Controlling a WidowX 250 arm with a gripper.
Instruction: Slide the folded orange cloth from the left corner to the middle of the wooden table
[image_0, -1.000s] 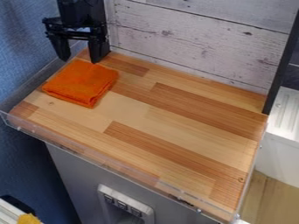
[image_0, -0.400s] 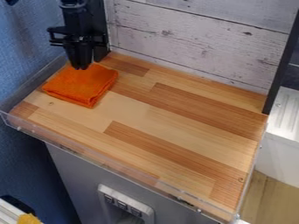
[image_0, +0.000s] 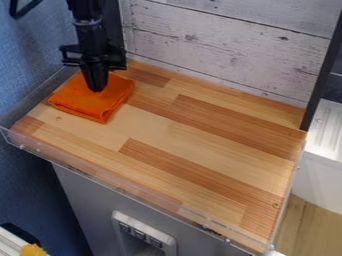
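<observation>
The black gripper (image_0: 97, 90) hangs down at the upper left, its fingers closed together, with the tips over the upper middle of an orange cloth (image_0: 100, 106). The tips touch the cloth or sit just above it; which of these cannot be told. The cloth is folded into a thick, flat square and lies near the left back corner of the wooden tabletop (image_0: 190, 145). The gripper hides part of the cloth's back half.
A low clear rim (image_0: 127, 187) runs along the tabletop's front edge. Whitewashed wood boards (image_0: 220, 45) stand behind, with a dark upright post (image_0: 320, 80) at the right back corner. A yellow object (image_0: 32, 250) shows at the bottom left.
The gripper was open above the cloth's back edge, then its fingers came together. It has since moved forward and down over the cloth, which has kept its place.
</observation>
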